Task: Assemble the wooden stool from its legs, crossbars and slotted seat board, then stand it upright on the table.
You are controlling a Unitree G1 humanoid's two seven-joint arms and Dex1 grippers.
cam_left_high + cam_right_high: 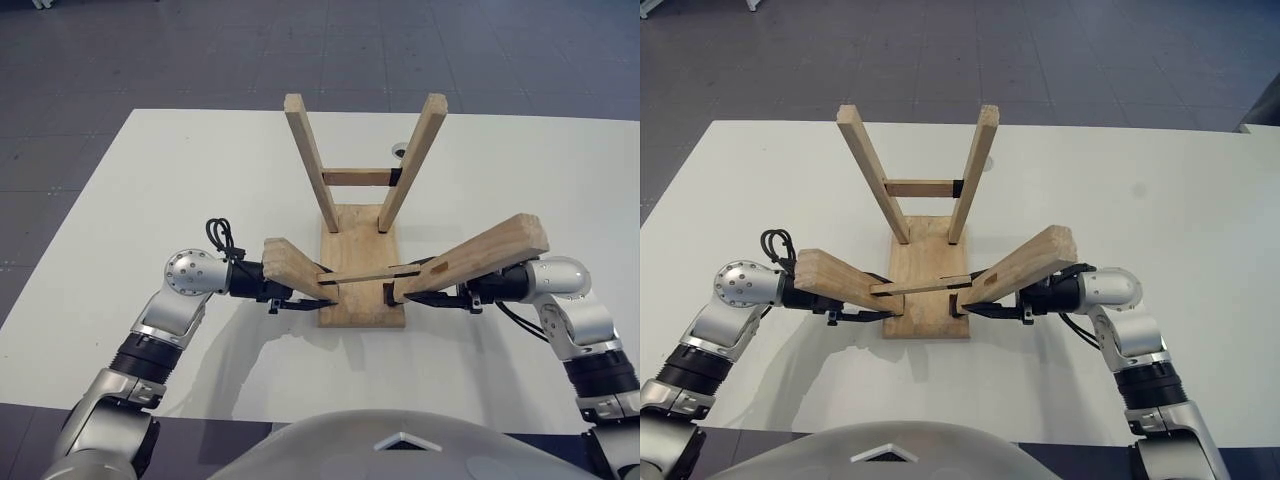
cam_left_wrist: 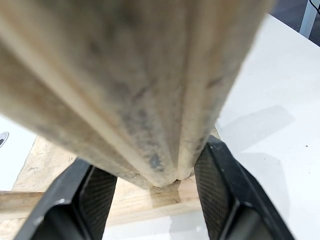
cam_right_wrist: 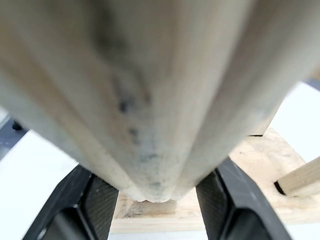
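Left eye view first: I've got the seat board lying flat on the white table, with its near end right between my two sets of jaws. Left jaws are pinched on the near left leg, close to its lower end. Left wrist view confirms it, with the left pads pressed to either side of the wood and the board just beyond them.

Right jaws, same story: clamped on the near right leg. In the right wrist view the right pads hug the leg's sides, and the board lies past them.

Both held legs lean up and outward, away from each other, with their low ends down at the board's near corners. I can't tell whether those ends are seated in the slots or only resting there. The near crossbar spans the gap between the jaws, running from one held leg to the other.

Beyond the jaws, at the board's far end, the far left leg and far right leg stand up out of the board. They splay apart toward their tops and are joined partway up by the far crossbar.
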